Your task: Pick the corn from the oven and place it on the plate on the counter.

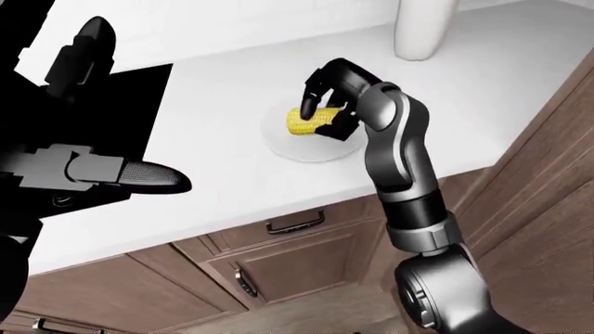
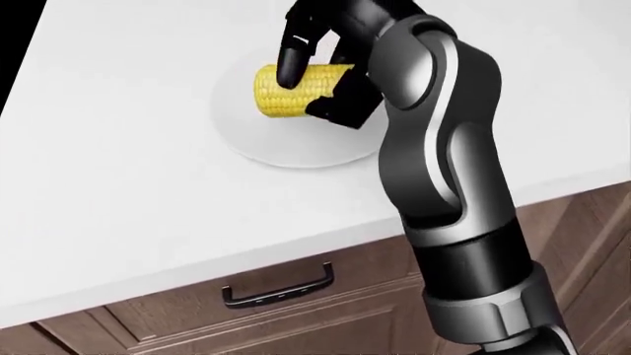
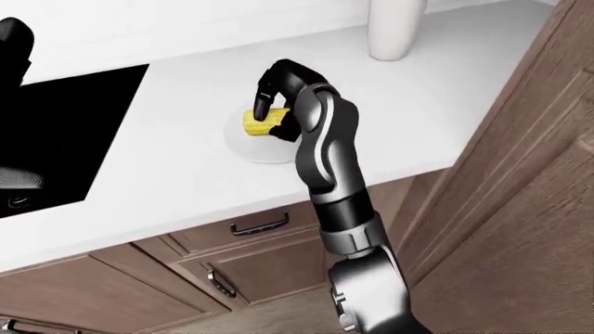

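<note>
Right hand (image 2: pixel 320 63) grips corn (image 2: pixel 296 89) over plate (image 2: pixel 286 144), white vase (image 1: pixel 424 28) well apart.

Wide bare worktop (image 2: pixel 128 185) left of and below the plate (image 2: pixel 296 151) in head view; open passage there. Right side blocked by the right hand (image 2: pixel 320 52) and its arm. White jar (image 1: pixel 425 28) upper right, left hand (image 1: pixel 102 174) at left edge, left-eye view

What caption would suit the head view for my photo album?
The right hand holds a yellow corn cob over a white plate on the white counter.
</note>
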Robot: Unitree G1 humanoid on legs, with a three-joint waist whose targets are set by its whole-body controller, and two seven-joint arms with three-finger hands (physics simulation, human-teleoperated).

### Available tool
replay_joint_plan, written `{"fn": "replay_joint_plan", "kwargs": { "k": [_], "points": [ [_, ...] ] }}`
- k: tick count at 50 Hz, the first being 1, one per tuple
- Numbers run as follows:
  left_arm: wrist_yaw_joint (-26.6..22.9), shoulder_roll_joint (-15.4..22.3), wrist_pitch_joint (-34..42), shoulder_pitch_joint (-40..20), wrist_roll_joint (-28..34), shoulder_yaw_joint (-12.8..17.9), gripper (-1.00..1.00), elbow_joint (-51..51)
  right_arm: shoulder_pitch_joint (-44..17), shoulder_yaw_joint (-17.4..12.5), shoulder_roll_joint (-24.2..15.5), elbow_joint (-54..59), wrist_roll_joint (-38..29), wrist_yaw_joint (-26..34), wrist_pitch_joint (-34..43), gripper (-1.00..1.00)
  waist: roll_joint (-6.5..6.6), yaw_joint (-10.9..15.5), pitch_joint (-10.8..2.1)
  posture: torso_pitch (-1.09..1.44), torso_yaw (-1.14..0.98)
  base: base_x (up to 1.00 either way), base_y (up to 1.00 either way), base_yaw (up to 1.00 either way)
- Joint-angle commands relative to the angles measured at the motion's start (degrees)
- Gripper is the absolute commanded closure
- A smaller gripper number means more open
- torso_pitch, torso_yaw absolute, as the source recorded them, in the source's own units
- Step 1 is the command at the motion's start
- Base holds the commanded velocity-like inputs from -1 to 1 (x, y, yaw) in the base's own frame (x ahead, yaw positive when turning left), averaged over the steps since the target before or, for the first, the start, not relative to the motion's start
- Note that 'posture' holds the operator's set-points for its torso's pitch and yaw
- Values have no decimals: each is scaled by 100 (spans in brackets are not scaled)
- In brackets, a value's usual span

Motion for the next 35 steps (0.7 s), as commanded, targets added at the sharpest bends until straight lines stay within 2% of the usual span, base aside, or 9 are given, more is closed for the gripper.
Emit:
{"fn": "replay_joint_plan", "kwargs": {
  "k": [1, 3, 5, 12, 17, 20, 26, 30, 35],
  "points": [
    [9, 108, -142, -112, 53, 144, -100, 9, -284, -36, -17, -186, -47, -160, -91, 16, 24, -1, -174, 6, 0, 0, 0, 0],
    [44, 139, -138, -110, -12, 176, -100, 4, -277, -22, -22, -216, -89, -136, -64, 0, 24, -2, -171, 6, 0, 0, 0, 0],
    [27, 135, -151, -90, 3, 181, -100, 6, -254, -22, -18, -199, -88, -148, -87, -31, 24, -1, -165, 6, 0, 0, 0, 0],
    [-25, 107, -154, -65, 73, 181, -100, 12, -362, -61, -88, -257, -116, -13, -80, -40, 25, -1, -176, 6, 0, 0, 0, 0],
    [-19, 91, -134, -90, 85, 164, -100, 18, -549, -145, -265, -843, -207, 481, 153, -39, 19, 8, -155, 6, 0, 0, 0, 0],
    [144, 318, -128, -221, -230, 249, -100, 75, -506, -191, -359, -1430, -337, 879, 333, -34, 8, 13, -141, 6, 0, 0, 0, 0],
    [139, 906, -382, 194, -831, 1029, -100, 279, -555, -575, -914, -2275, -249, 1491, 655, -35, -14, -11, -95, 6, 0, 0, 0, 0],
    [-93, 1003, -426, 748, -996, 1796, -100, 322, -472, -705, -1196, -2744, -140, 1717, 919, -32, -14, -11, -79, 6, 0, 0, 0, 0],
    [-151, 1366, -441, 1151, -1527, 2780, -100, 542, -612, -735, -1388, -3054, -123, 1920, 1237, -32, 6, -36, -50, 6, 0, 0, 0, 0]
  ]
}}
